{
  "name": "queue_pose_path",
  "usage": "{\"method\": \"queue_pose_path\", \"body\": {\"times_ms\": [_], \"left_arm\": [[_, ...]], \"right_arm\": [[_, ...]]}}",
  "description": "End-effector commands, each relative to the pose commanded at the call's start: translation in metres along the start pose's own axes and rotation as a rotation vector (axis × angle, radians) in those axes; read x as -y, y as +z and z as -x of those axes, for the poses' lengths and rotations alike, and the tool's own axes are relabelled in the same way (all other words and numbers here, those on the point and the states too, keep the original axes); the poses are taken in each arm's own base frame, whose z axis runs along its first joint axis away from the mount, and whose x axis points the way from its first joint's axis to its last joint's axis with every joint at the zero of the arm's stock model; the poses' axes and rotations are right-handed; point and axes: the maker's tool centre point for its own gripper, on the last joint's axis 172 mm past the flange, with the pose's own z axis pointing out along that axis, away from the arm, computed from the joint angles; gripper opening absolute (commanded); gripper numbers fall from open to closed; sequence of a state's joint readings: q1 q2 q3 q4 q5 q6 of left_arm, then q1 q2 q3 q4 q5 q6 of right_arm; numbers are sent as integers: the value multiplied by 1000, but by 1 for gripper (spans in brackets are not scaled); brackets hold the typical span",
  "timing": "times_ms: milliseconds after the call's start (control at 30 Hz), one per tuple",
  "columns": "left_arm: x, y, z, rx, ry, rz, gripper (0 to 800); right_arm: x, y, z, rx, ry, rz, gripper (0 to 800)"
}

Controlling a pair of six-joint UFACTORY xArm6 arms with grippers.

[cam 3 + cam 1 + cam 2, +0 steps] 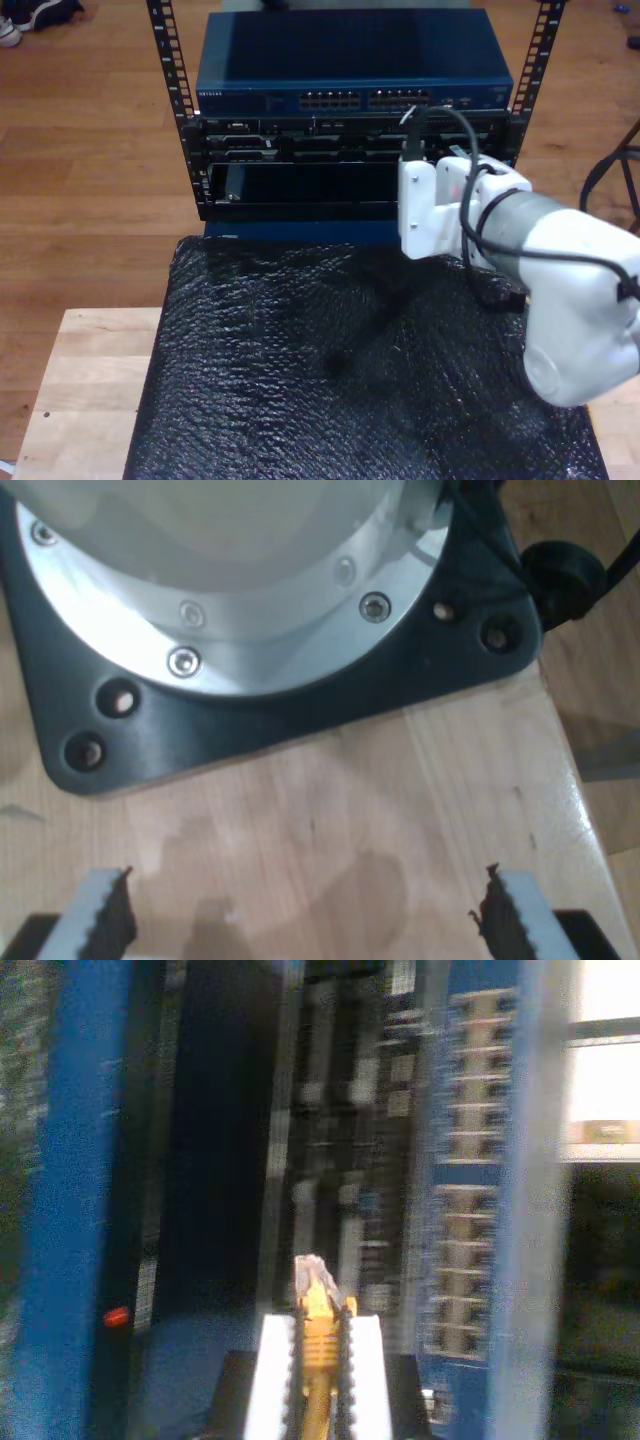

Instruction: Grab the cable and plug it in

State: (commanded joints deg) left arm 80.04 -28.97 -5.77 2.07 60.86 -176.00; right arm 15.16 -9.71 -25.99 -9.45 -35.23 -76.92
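Observation:
The cable (318, 1345) is orange-yellow, and its clear plug (311, 1272) sticks out past the white fingers (272, 1360) of my second gripper (320, 1328), which is shut on it. The plug points at the rack's dark front; a blue panel with a column of ports (470, 1160) lies off to one side, blurred. In the exterior view the second arm (540, 250) reaches in from the right, its gripper (412, 140) close to the rack's face below the blue switch (350, 60). My first gripper (305, 920) is open over bare wood, with nothing between its fingers.
A black padded mat (330, 350) covers the table before the rack. Light wood (80, 370) shows at the exterior view's lower left. An arm's black base plate (250, 710) with bolts lies just ahead of my first gripper. Black hoses (460, 120) loop over the second arm's wrist.

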Motion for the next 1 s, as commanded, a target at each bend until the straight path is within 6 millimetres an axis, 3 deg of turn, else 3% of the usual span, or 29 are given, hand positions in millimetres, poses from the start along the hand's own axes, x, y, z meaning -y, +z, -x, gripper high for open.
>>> {"method": "queue_pose_path", "body": {"times_ms": [233, 400, 467, 533, 733, 1000], "left_arm": [[0, 0, 0, 0, 0, 0, 800], [0, 0, 0, 0, 0, 0, 800], [0, 0, 0, 0, 0, 0, 800], [0, 0, 0, 0, 0, 0, 800], [0, 0, 0, 0, 0, 0, 800], [0, 0, 0, 0, 0, 0, 800]], "right_arm": [[-11, 0, 32, 42, 23, 69, 0], [-4, 11, 44, 49, 39, 93, 0], [-15, 10, 48, 49, 40, 135, 0], [-27, 15, 48, 41, 36, 177, 0], [-26, 31, 50, 35, 33, 190, 0], [-10, 48, 41, 40, 44, 223, 0]]}}
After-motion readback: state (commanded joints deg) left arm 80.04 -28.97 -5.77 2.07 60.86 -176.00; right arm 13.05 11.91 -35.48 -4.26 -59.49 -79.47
